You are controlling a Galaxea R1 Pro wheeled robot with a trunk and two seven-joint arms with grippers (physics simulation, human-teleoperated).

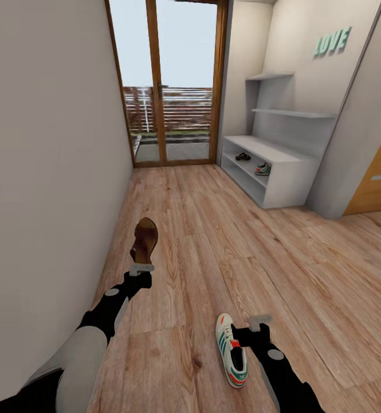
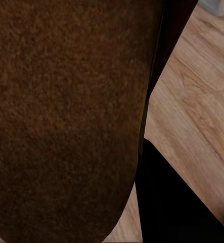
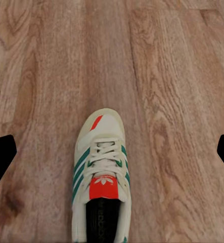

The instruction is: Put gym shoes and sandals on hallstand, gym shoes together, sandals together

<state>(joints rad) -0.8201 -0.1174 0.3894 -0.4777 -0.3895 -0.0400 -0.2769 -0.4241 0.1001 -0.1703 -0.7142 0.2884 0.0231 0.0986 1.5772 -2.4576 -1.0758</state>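
Nearest you, a gym shoe (image 1: 231,350) lies on the corridor floor (image 1: 224,241) beside your right gripper (image 1: 259,320), fingers spread. Your left gripper (image 1: 141,268) pinches a brown sandal (image 1: 145,239). The hallstand (image 1: 282,166) already holds one sandal (image 1: 243,156) and one sneaker (image 1: 263,168) (half done).

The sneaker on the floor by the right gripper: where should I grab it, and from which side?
Probably take the sneaker by its heel collar from above: it sits upright on the floor, opening facing up, directly between the open right gripper's fingers in the wrist view. Pinching one collar wall looks easiest.
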